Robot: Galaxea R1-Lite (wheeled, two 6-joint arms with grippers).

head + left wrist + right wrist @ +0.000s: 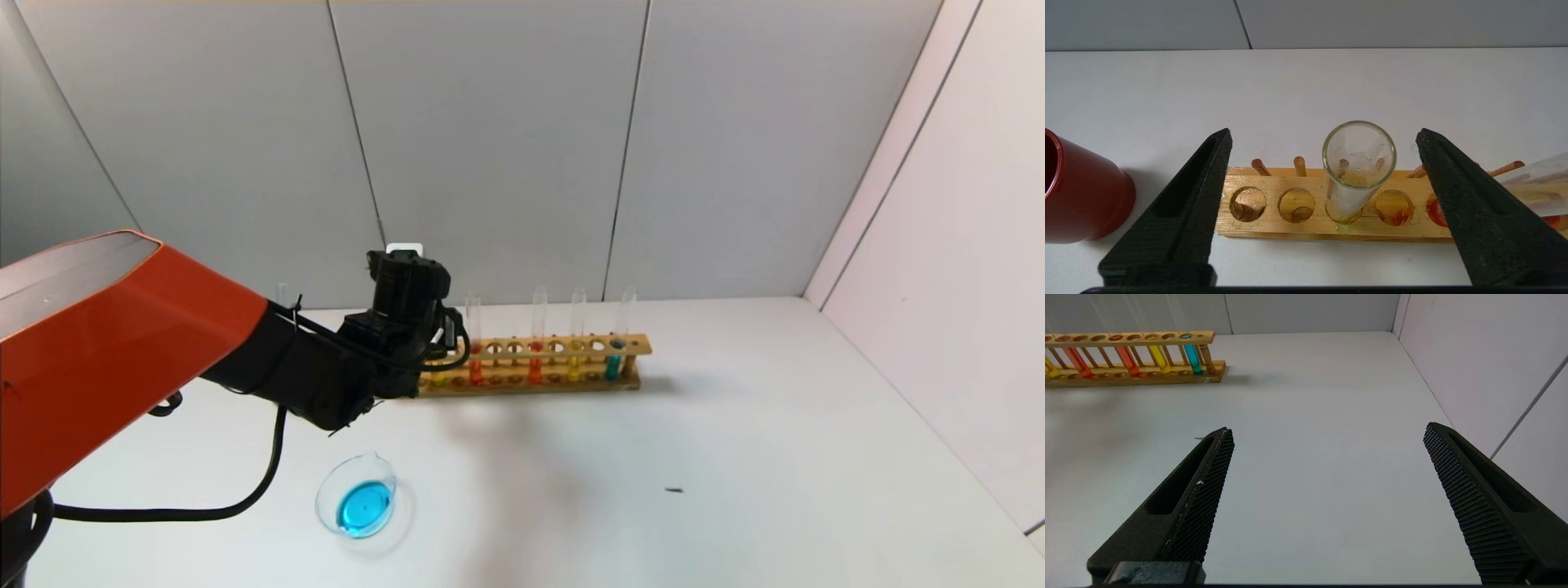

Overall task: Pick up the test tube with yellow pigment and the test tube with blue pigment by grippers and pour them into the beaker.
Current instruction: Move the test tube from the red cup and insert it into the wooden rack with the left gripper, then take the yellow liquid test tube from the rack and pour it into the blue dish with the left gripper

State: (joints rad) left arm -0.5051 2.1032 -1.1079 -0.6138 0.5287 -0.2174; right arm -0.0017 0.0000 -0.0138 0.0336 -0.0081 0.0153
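My left gripper [1323,134] is open at the left end of the wooden rack [1306,226], one jaw on each side of an upright test tube with yellow pigment [1359,163], touching neither side. In the head view the left gripper [412,343] hides most of that tube; only its yellow bottom [439,377] shows. A second yellow tube [575,367] and a blue tube [612,363] stand near the rack's right end. The beaker [357,496] sits on the table in front of the rack, with blue liquid in it. My right gripper [1327,430] is open and empty over bare table.
Two orange-red tubes [475,371] [535,369] stand in the rack [535,382]. A dark red cup [1081,192] stands just past the rack's left end, close to one left jaw. Grey walls are behind the rack, and a side wall [1474,355] is on the right.
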